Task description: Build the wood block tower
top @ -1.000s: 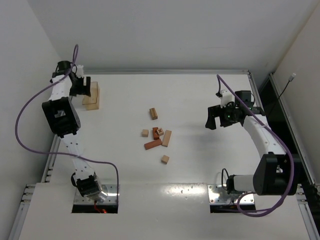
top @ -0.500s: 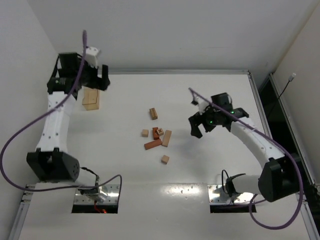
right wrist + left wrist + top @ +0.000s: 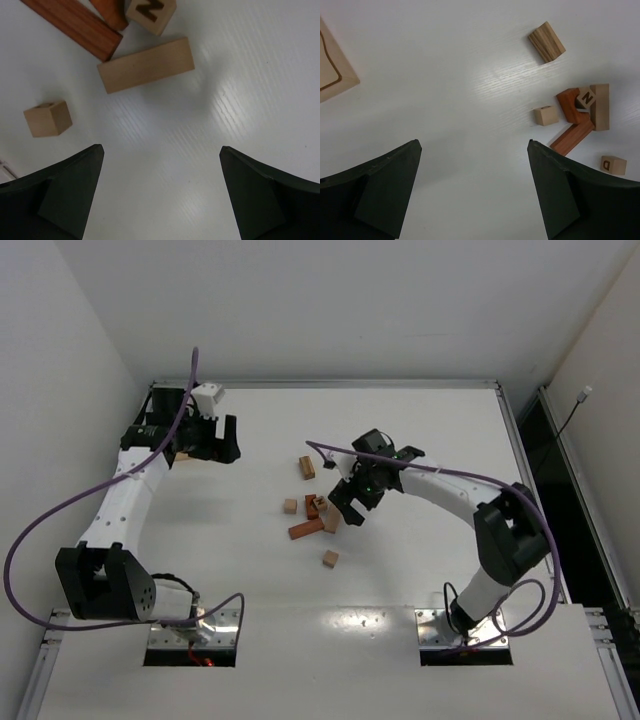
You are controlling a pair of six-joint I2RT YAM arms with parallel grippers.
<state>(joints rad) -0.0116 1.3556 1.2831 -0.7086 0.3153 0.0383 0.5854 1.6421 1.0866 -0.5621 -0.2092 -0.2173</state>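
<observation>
Top external view — wood blocks loose at centre; right gripper, apart and empty, over their three-o'clock edge; left gripper, likewise apart, at ten o'clock.

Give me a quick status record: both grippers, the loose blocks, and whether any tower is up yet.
left gripper: fingers wide apart, empty, near the corner of the wooden tray
right gripper: fingers wide apart, empty, close to the tan bar
wood blocks: seven, loose in a scatter between the arms
lettered blocks: N cube in the cluster, D cube apart
longest piece: reddish-brown bar, lying flat
tower: none in view
</observation>
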